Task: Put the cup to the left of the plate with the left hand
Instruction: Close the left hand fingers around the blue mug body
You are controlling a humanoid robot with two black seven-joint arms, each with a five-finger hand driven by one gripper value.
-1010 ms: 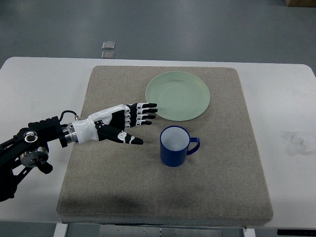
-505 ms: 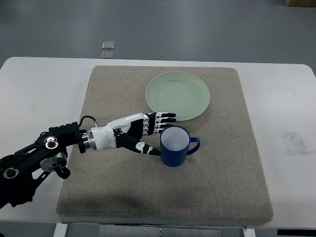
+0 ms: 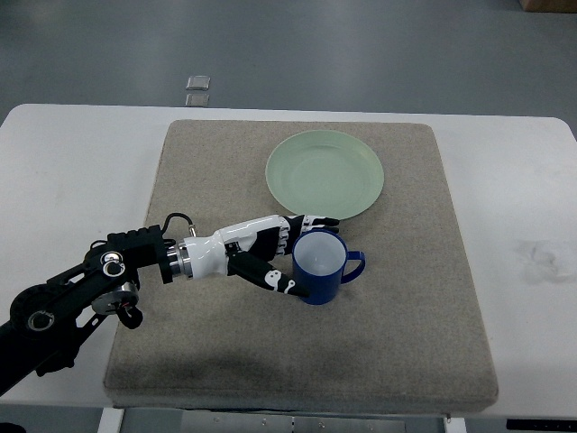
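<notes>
A blue cup [image 3: 319, 268] is standing upright on a grey mat [image 3: 297, 352], its handle pointing right, just below a pale green plate [image 3: 325, 173]. The left hand [image 3: 267, 250] is being held against the cup's left side, fingers [image 3: 311, 223] reaching behind its rim and thumb [image 3: 276, 280] lying at its near wall. The mat is lying on a white table [image 3: 77, 162].

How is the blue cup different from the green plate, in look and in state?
The blue cup is dark, tall and has a handle; the green plate is pale, flat and round. The left hand is around the cup; the plate is untouched. Both rest on the grey mat.
</notes>
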